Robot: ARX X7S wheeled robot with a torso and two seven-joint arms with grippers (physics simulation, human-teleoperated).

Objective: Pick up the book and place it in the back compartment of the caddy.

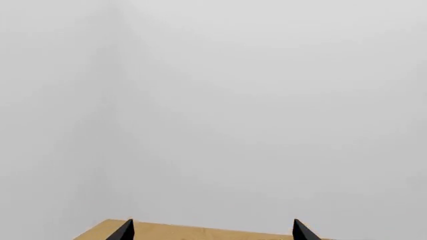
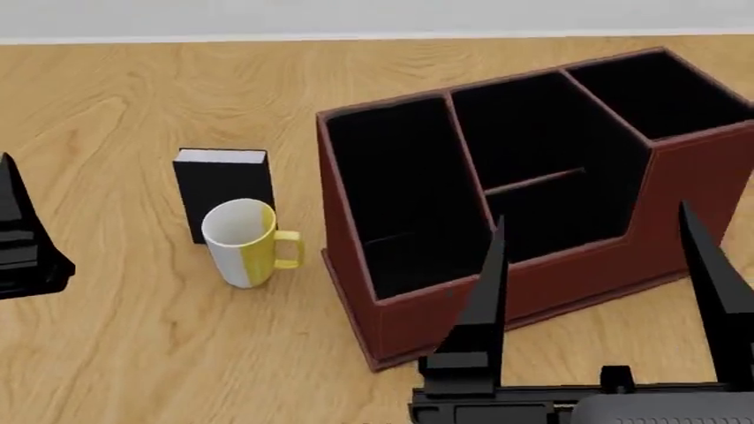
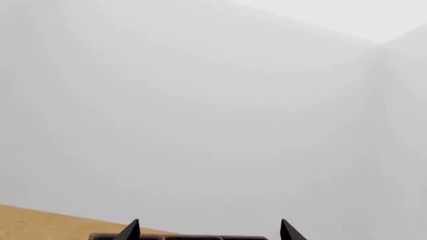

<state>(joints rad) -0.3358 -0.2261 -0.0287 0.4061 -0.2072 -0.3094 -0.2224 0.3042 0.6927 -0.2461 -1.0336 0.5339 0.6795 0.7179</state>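
Book (image 2: 222,190) stands upright on the wooden table (image 2: 118,97), untouched, left of the caddy (image 2: 495,291), with a yellow-white mug (image 2: 243,243) just in front of it, overlapping its near edge in the head view. Step in hand: approach, nothing grasped. Right gripper (image 2: 595,291) hangs with its fingers apart before the caddy; left gripper (image 1: 210,232) likewise spread. Next move calls for reaching the book while clearing the mug. Wrist views show mostly wall and fingertips; only the head view shows the book.
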